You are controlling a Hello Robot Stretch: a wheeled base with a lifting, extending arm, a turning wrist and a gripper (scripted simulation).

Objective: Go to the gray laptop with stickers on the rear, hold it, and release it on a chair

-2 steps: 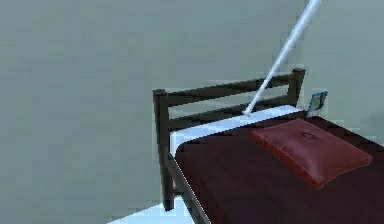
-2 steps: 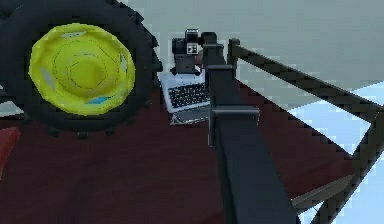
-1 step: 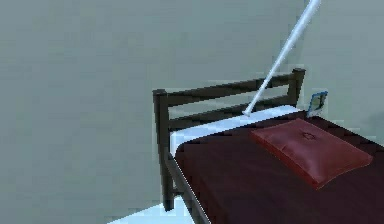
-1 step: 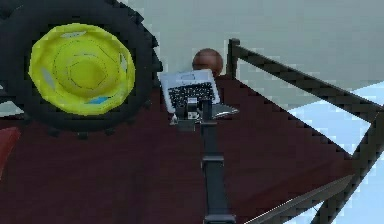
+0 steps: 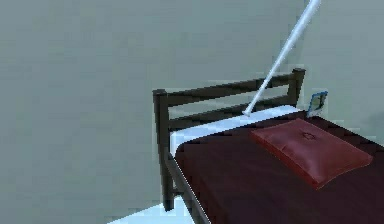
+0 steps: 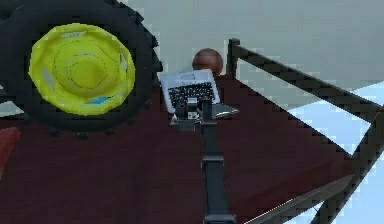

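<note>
Hand at the laptop: a grey laptop [image 6: 190, 90] lies open on the dark red cover of a bed [image 6: 270, 150], seen in the arm side view. Its pale keyboard deck is tilted up and its dark keyboard is turned toward the robot's arm [image 6: 213, 170]. Its rear faces away and is hidden.

The arm, a dark square bar, reaches out over the bed. The hand [image 6: 198, 110] at its far end sits at the laptop's near edge. Because the laptop rests on the bed right behind it, it cannot be told whether the hand is grasping the laptop or carries nothing.

A large black tyre [image 6: 80, 65] with a yellow hub stands on the bed, just beside the laptop. A brown ball [image 6: 207, 60] shows at the bed's far edge, behind the laptop. A dark wooden rail [image 6: 290, 75] closes one end of the bed.

In the forward view, a red pillow [image 5: 310, 150] lies on the bed near its dark slatted headboard [image 5: 225, 95]. A strip of white sheet [image 5: 215, 132] runs between pillow and headboard. A white pole [image 5: 285, 60] slants upward from the headboard against the grey-green wall [image 5: 90, 80] behind the bed.
</note>
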